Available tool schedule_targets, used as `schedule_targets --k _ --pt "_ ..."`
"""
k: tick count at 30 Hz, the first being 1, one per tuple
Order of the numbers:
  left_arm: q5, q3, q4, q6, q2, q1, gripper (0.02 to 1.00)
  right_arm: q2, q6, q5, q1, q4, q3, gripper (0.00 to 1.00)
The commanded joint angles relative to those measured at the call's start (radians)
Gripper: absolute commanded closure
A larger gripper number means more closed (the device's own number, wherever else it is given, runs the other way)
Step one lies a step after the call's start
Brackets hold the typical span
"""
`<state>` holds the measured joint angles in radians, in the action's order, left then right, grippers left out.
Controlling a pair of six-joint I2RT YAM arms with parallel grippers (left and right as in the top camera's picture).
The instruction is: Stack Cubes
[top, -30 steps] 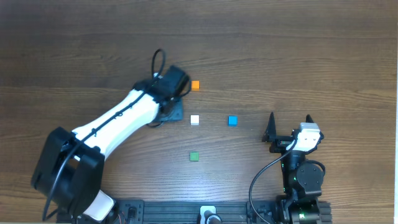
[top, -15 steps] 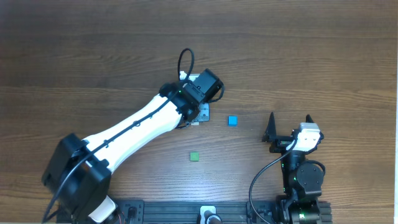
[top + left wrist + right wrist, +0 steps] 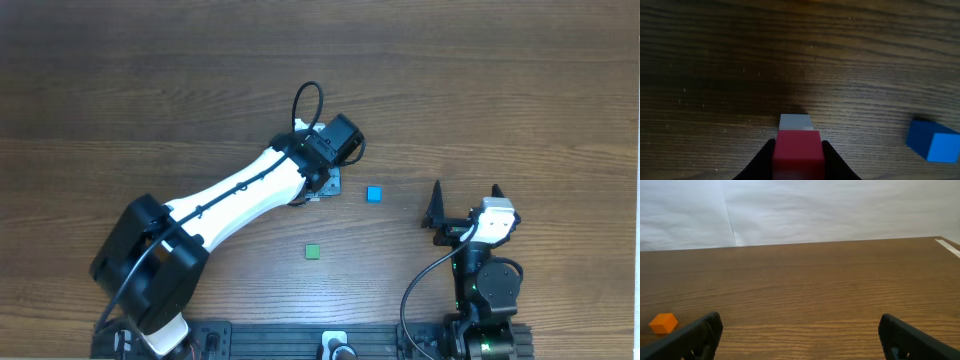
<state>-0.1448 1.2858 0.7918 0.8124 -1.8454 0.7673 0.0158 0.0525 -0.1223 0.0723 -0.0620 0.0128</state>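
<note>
My left gripper (image 3: 797,152) is shut on a red cube (image 3: 797,149). A white cube (image 3: 795,121) lies on the table and shows just past the red cube's far edge; I cannot tell whether the two touch. In the top view the left gripper (image 3: 324,183) hangs over the white cube's spot. A blue cube (image 3: 374,193) (image 3: 932,141) sits a short way to its right, and a green cube (image 3: 313,252) lies nearer the bases. An orange cube (image 3: 663,323) rests farther out on the table. My right gripper (image 3: 465,203) (image 3: 800,347) stands open near its base, holding nothing.
The wooden table (image 3: 500,90) is bare across its far half and on the right side. A white wall (image 3: 840,210) stands beyond the table's far edge.
The left arm swung to the right, from beside the orange cube to over the white cube, covering both from above. The right arm has not moved.
</note>
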Motion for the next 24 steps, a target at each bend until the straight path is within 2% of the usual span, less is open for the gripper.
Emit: schedule_targets --k 1,24 --pt "0.009 0.011 -0.008 0.016 -0.035 0.000 0.871 -0.007 -0.002 0.005 -0.006 0.000 -0.008 0.009" --pt "0.013 0.011 0.006 0.031 -0.049 0.001 0.864 -0.007 -0.002 0.005 -0.006 0.000 -0.008 0.009"
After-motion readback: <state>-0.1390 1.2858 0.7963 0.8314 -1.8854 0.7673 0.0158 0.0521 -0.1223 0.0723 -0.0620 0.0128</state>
